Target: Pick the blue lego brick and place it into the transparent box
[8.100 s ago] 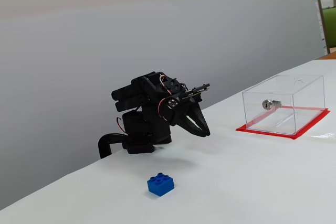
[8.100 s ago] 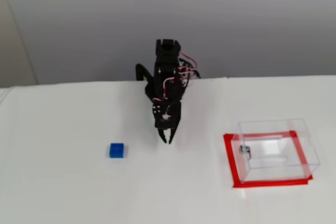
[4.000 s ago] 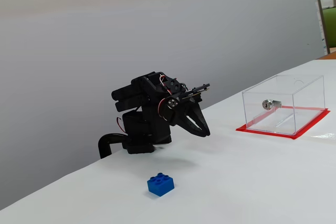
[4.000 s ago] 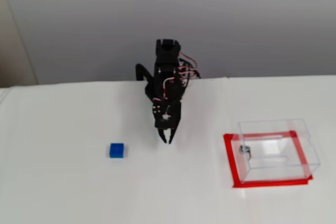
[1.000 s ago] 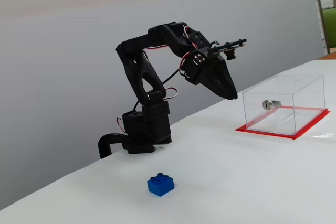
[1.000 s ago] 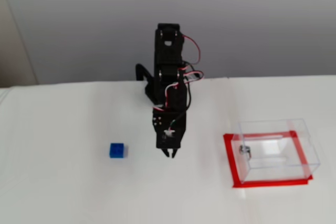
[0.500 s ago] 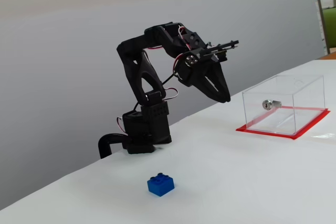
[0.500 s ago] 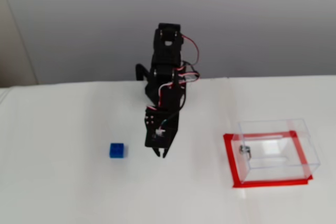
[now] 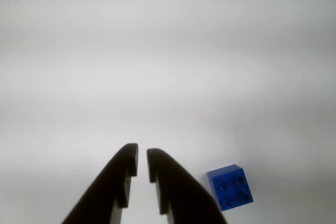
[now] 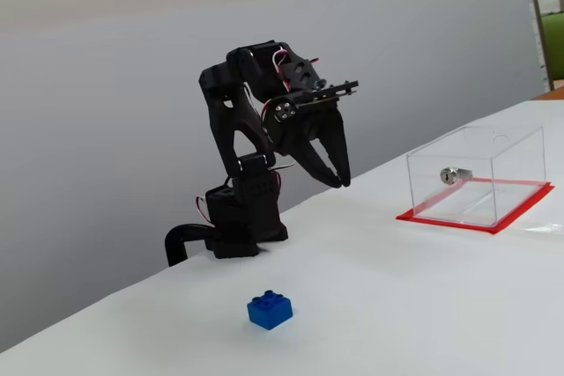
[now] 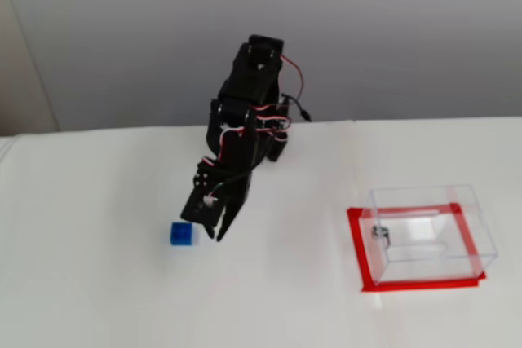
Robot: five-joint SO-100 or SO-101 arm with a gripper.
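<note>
- Nothing of the task is done yet, as far as I can judge: the blue lego brick [image 10: 270, 310] sits studs-up on the white tabletop [image 10: 397, 305], untouched.
- My jaws are nearly pressed together, a thin gap between the tips, pinching nothing; my gripper [image 9: 142, 161] hangs above the tabletop.
- In the wrist view the brick lies off to the right of my fingertips, not between them.
- The transparent box [image 11: 424, 232] stands on its red base well apart from the brick and looks empty, apart from the small silver lock [image 10: 454, 175] on its wall.
- Left for me: spread, line up over the brick, descend, pinch, carry, release into the box.
</note>
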